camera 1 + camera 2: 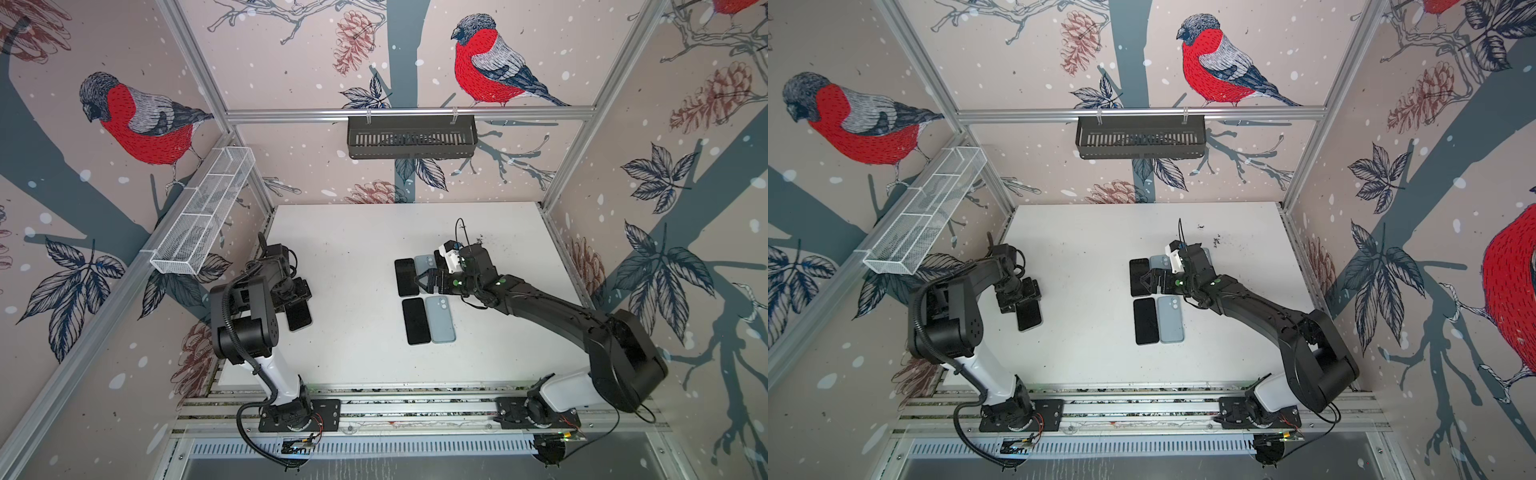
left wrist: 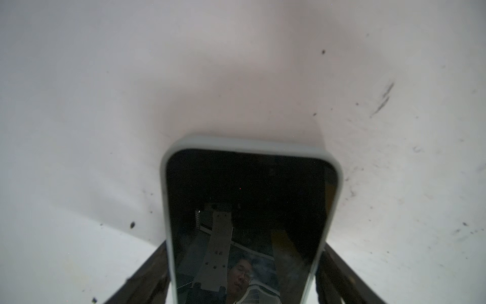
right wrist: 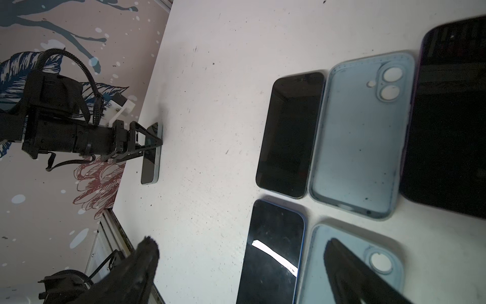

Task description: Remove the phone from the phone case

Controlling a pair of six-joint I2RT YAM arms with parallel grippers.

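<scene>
Near table edge, left gripper straddling cased phone, grip unclear, right gripper spread wide

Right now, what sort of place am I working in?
Probably a lab robot cell, not a home: aluminium frame, bird-print wall panels enclosing a white table, left arm and right arm bolted to a front rail.

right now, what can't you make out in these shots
Left gripper on the cased phone: its body hides the contact in both top views; left wrist view crops the fingers.
Far case: partly covered by right gripper in both top views.
Dark phone: cut by the right wrist view's edge.
</scene>
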